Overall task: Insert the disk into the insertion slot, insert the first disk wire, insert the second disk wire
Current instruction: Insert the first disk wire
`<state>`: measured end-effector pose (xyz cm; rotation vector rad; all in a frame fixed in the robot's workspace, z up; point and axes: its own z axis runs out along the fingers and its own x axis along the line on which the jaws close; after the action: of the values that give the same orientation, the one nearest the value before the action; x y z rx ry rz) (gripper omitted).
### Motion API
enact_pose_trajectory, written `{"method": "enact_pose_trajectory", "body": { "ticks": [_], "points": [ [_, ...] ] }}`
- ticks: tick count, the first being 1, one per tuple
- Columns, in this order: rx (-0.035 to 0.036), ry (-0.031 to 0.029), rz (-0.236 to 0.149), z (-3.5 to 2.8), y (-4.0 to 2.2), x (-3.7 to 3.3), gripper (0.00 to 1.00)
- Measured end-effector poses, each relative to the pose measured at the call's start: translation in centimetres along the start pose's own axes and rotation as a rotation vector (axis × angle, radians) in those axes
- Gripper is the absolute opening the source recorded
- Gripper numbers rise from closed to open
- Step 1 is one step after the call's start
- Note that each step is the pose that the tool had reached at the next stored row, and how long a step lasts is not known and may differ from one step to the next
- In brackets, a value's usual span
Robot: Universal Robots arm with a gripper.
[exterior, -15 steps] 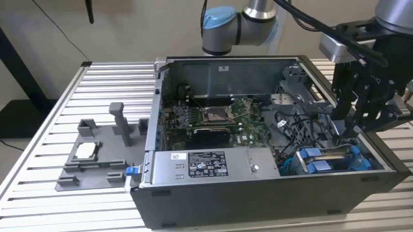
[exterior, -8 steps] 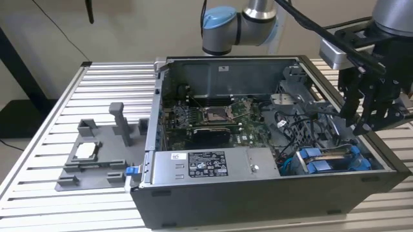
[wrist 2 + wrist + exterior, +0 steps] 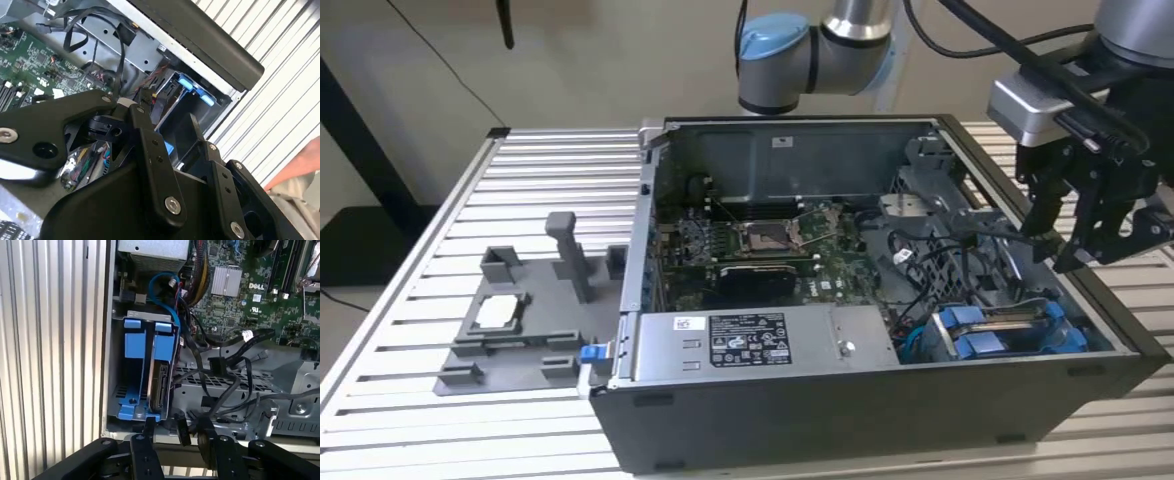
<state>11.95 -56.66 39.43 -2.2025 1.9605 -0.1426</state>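
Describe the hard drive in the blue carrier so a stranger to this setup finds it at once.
Start at the open black computer case. In its near corner toward the exterior view's right, beside the grey power supply box, sits a grey sheet-metal drive bay. The flat silver-grey disk sits inside it, set apart by its bright blue plastic frame.

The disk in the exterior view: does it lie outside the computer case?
No, the disk sits in the insertion slot inside the computer case.
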Motion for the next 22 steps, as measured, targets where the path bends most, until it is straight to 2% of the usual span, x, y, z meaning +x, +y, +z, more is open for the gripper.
{"method": "enact_pose_trajectory", "body": {
  "ticks": [5, 10, 11, 17, 18, 19, 20, 22],
  "points": [
    [-0.0006, -0.0054, -0.023, -0.03, -0.01, -0.01, 0.47],
    [0.0043, -0.0056, -0.026, 0.05, 0.04, -0.01, 0.45],
    [0.0047, -0.0058, -0.026, 0.08, 0.06, -0.01, 0.38],
    [0.0062, -0.0066, -0.028, 0.14, 0.09, -0.02, 0.38],
    [0.0068, -0.0068, -0.029, 0.14, 0.09, -0.02, 0.35],
    [0.0072, -0.007, -0.031, 0.13, 0.09, -0.03, 0.29],
    [0.0075, -0.0071, -0.032, 0.13, 0.09, -0.03, 0.29],
    [0.0075, -0.0073, -0.032, 0.13, 0.09, -0.04, 0.19]
  ]
}}
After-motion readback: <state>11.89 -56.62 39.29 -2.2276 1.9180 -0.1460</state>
